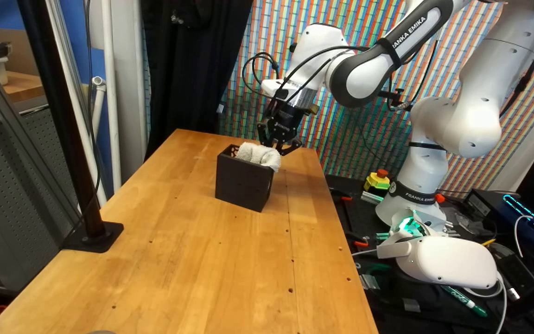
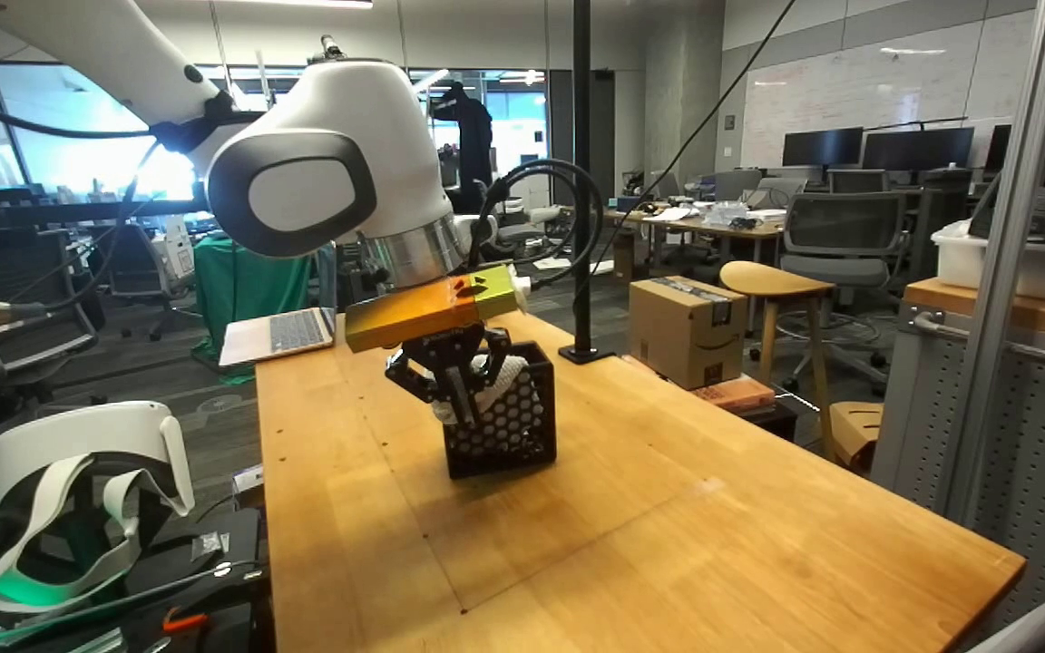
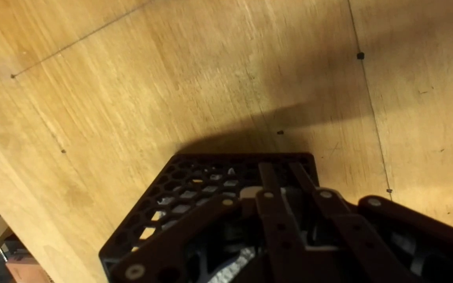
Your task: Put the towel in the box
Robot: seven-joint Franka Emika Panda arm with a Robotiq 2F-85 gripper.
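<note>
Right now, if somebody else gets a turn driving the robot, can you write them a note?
Gripper: by the towel, jaws close together; can't tell if they pinch it.
Towel: white, partly inside the black box, bunched above and over its rim.
Black box: upright on the table.
Done: towel partly in.
Left: probably let go if it's pinched, tuck the rest in, back away.

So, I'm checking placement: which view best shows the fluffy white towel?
An exterior view: the towel bulges unblocked above the black rectangular box. In an exterior view, the black gripper partly hides it; the wrist view, at most pale scraps.
</note>
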